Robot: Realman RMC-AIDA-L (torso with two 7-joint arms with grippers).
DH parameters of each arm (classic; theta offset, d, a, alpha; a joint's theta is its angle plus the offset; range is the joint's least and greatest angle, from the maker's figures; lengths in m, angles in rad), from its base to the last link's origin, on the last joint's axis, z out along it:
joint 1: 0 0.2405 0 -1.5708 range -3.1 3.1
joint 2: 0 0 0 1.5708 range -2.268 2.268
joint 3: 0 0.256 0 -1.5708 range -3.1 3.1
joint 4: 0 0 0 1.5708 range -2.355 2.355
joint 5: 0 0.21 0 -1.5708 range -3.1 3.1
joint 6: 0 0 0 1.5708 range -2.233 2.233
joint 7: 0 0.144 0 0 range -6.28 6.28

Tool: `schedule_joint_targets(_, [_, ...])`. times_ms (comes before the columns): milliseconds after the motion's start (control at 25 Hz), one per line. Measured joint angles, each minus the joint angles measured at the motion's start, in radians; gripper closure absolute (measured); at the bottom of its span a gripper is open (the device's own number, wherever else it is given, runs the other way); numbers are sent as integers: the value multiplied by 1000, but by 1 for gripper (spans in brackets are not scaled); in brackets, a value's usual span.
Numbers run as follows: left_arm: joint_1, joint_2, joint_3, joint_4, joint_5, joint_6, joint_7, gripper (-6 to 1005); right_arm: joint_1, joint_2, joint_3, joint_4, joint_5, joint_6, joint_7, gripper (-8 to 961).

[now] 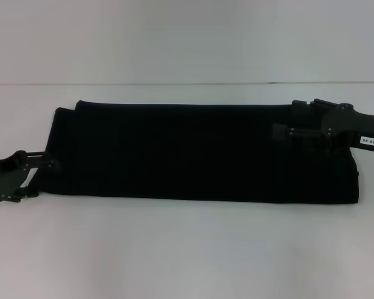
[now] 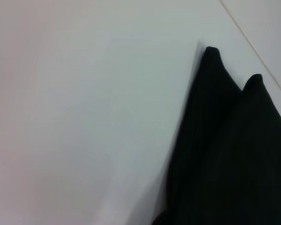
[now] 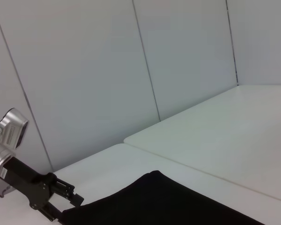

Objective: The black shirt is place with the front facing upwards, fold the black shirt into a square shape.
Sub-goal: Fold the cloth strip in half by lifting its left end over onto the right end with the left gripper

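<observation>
Head view, nearest thing: bare white surface (image 1: 187, 255) is lying closest to the camera, at 6 o'clock of everything else.
Head view, shirt: black shirt (image 1: 193, 152) is lying as a long flat band across the middle of the surface, already folded lengthwise, no lettering showing.
Head view, left gripper (image 1: 50, 166): it is sitting at the band's 9 o'clock end, low, its fingers reaching onto the cloth edge; whether they are gripping is not something I can tell.
Head view, right gripper (image 1: 285, 132): it is hovering over the band's 3 o'clock end, toward the far edge, fingers well above the fabric; their spread is lost against the black cloth, so I cannot tell.
Left wrist view: two pointed corners of the shirt are poking out over the pale surface, one just beside the other; no fingers showing.
Right wrist view: the other arm's gripper is appearing at the shirt's far end, fingers at the cloth edge, looking wide open.
Step in hand: by my judgement, the long folds are done and the crosswise fold is starting.
Next move: one end probably needs pinching through all layers and carrying over toward the other end, edges staying lined up to give a square.
</observation>
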State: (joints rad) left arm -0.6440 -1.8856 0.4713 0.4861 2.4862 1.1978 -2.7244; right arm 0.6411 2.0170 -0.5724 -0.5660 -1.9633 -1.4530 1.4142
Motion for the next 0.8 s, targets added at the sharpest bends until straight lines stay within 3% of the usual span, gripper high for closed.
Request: schedule_joint_targets(800, [-31,-6,0,2,-6,-1,63,126,-2,0,2,3,0,5,0,11])
